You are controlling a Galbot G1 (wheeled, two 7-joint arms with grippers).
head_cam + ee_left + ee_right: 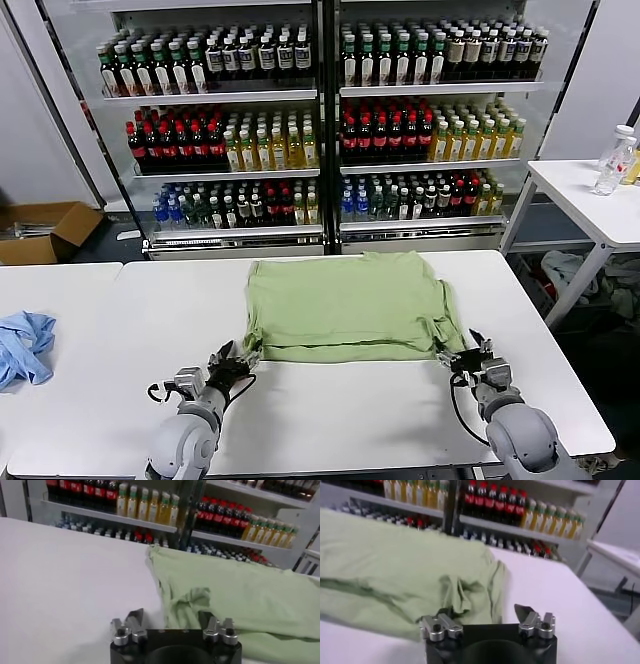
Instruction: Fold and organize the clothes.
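One folded green shirt (350, 305) lies mid-frame on the white table (330, 410), bare tabletop below it. Two grippers, left gripper (228, 362) and right gripper (467, 357), sit released at its lower corners, grasping nothing.

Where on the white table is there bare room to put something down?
Free: the strip of white table between the green shirt and the near edge, bordered by the left gripper and right gripper, both open; also left of the shirt. Crowded: the shirt's near corners and the blue cloth.
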